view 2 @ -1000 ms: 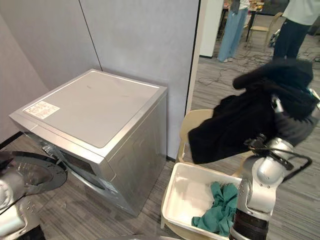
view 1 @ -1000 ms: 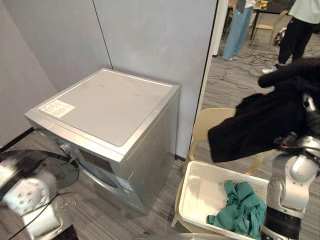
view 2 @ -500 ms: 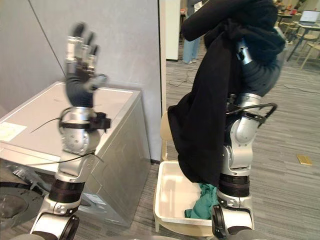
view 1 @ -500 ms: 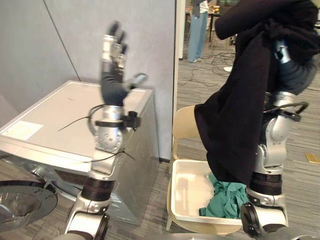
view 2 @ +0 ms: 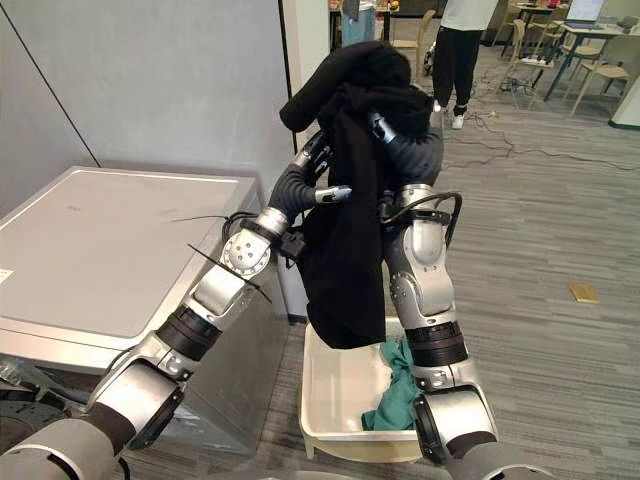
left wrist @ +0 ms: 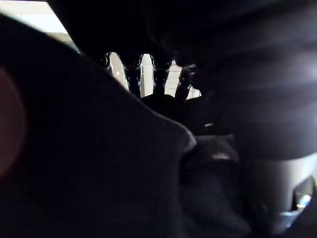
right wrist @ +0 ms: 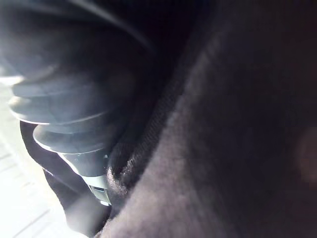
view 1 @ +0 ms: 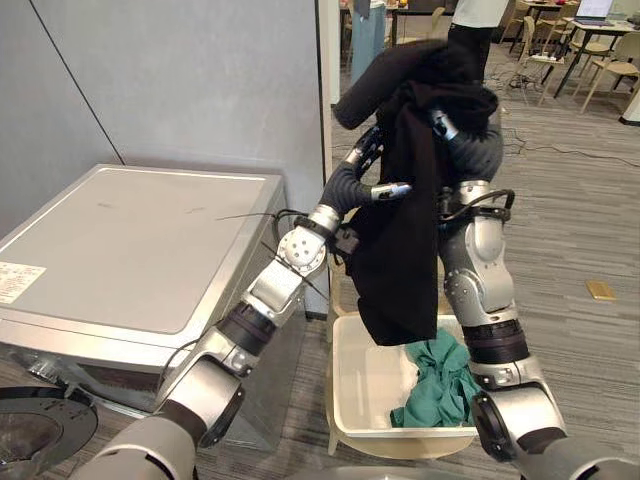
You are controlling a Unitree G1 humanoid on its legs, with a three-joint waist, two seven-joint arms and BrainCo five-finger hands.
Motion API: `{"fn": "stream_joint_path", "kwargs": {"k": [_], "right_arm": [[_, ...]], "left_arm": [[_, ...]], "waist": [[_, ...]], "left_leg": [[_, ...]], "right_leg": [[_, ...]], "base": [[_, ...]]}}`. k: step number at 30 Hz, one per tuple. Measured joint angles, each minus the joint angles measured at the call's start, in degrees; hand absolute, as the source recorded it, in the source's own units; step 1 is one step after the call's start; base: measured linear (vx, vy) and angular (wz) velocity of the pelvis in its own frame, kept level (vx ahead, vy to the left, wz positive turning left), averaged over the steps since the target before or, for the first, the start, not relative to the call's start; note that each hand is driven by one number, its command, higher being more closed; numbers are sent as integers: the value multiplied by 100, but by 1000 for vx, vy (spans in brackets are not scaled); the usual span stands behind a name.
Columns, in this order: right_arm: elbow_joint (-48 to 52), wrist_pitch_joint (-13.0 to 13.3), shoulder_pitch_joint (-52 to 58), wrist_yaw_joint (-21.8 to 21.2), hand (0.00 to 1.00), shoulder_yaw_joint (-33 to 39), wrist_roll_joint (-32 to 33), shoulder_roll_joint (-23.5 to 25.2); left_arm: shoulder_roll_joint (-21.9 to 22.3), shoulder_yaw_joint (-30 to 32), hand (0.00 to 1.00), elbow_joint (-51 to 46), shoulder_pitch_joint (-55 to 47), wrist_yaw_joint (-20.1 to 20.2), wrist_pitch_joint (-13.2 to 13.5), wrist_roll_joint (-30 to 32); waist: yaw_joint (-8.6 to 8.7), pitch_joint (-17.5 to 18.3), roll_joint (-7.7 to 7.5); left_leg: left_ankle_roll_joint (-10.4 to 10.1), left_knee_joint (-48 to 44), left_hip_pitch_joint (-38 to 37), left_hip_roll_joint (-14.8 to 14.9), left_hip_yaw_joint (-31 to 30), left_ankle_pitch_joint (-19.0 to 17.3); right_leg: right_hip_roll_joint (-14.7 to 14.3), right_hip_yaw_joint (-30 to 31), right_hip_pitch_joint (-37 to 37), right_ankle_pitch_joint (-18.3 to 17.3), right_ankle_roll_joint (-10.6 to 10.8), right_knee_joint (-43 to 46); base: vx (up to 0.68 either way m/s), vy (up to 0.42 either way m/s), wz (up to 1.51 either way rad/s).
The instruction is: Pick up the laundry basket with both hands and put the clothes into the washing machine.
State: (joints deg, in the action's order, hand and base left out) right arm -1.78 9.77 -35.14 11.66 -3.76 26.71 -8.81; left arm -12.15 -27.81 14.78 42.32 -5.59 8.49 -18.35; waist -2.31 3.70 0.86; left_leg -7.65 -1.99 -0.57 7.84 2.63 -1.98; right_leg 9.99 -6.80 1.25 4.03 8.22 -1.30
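Carries a black fabric garment (view 1: 400, 260) draped over the raised right hand (right wrist: 74, 104); cannot tell its fingers under the cloth. Lays the left hand (view 1: 365, 172) against the garment's side, fingers seemingly straight, thumb jutting out. Hangs the garment above a cream plastic laundry basket (view 1: 345, 390) holding a teal cloth (view 1: 430, 385), beside a silver-grey washing machine (view 1: 130, 250).

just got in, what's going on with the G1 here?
The robot has a black garment draped over its raised right hand, hanging above the white laundry basket. Its left hand reaches up to the cloth from the side. A teal cloth lies in the basket. The washing machine stands to the robot's left; the garment is not yet there.
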Motion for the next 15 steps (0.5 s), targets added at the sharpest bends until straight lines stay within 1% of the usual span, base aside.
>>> {"fn": "stream_joint_path", "kwargs": {"k": [3, 4, 5, 9, 10, 15], "right_arm": [[-48, -31, -58, -63, 100, -105, 26, 26], [-137, -31, -133, -66, 100, -162, 29, 55], [-162, -37, -164, -67, 100, -190, 30, 54], [-162, -38, -183, -76, 100, -278, 39, 48], [-163, -38, -183, -78, 100, -301, 42, 48], [-161, -37, -187, -181, 100, -338, 98, 24]], "left_arm": [[15, -200, 0, 171, 232, -71, -80, 6], [17, -203, 0, 180, 236, -79, -84, 11], [18, -202, 0, 197, 250, -82, -85, 22], [76, -210, 0, 393, 543, -100, -141, 51], [75, -211, 100, 393, 642, -102, -157, 51], [80, -257, 100, 393, 802, -185, -177, -136]], "waist": [[36, -58, -57], [116, -65, -68], [135, -72, -76], [149, -164, -114], [154, -207, -113], [181, -214, -109]], "left_leg": [[0, 1, 0, 0, -27, -1], [0, 1, 0, -1, -27, -2], [0, 2, 1, -1, -29, -2], [-1, 2, 18, -5, -22, -2], [-1, 2, 22, -6, -23, -2], [-1, 2, 56, -9, -29, -2]], "right_leg": [[-4, 5, 2, 6, -7, -7], [-3, 10, 3, 12, -5, -14], [-3, 10, 2, 15, -3, -17], [-8, 43, 2, 98, -12, -113], [-8, 45, 2, 117, -15, -131], [-11, 42, 1, 159, -9, -211]], "base": [[-21, -5, 0], [-31, -5, -1], [-32, -4, -2], [-37, -4, -5], [-41, -4, -3], [-7, -1, -1]]}}
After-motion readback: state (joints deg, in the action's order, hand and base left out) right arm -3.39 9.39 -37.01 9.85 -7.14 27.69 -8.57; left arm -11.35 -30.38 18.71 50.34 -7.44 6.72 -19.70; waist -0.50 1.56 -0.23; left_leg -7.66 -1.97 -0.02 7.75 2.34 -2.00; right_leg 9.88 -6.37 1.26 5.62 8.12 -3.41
